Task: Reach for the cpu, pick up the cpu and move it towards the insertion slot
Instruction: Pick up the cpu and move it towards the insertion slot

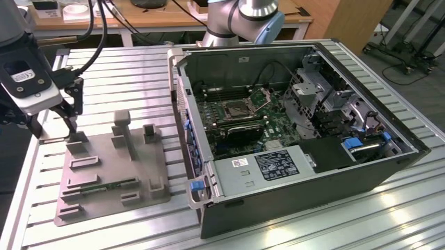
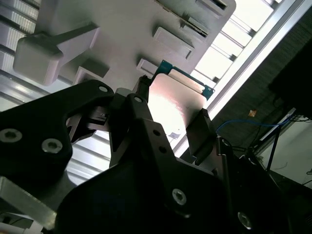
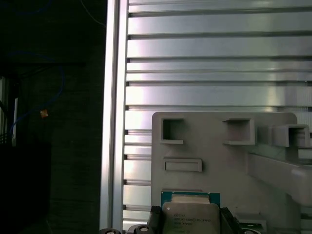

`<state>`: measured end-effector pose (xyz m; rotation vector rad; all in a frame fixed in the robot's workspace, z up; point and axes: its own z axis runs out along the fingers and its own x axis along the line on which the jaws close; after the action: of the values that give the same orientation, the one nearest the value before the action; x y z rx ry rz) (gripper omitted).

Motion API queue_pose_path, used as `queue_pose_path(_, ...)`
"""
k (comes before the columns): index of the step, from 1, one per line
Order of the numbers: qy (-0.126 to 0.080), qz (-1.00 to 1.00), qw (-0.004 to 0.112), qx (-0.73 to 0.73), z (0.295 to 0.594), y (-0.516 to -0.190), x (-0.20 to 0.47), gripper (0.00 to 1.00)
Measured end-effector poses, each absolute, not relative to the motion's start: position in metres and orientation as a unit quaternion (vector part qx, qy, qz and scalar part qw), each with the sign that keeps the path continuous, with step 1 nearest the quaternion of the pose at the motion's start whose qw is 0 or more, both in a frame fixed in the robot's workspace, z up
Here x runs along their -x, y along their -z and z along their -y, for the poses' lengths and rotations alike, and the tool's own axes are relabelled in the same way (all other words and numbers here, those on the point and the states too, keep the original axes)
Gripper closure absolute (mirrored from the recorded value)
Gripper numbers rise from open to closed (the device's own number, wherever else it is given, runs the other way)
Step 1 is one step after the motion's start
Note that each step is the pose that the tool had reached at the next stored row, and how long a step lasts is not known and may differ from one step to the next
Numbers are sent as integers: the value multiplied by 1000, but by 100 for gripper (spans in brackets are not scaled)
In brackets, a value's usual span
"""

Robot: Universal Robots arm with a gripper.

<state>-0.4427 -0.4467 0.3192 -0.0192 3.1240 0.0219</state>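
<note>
**Grip made, and the socket is a long way off!**
The gripper pinches the cpu by two opposite edges, low over the grey holder tray. Reach and grasp look done, but the insertion slot sits well apart, inside the open computer case.

The cpu has a smooth silvery metal face, glaring glossy in the second wrist view, and a green board rim. The tool is matt black. The holder tray looks like matt grey plastic. The surface is ribbed bare aluminium with a satin sheen. The insertion slot has a shiny metal frame.
</note>
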Motion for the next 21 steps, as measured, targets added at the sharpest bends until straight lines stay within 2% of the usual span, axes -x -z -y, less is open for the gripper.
queue_pose_path(21,-7,-1000,9,6,447,-333,443,45)
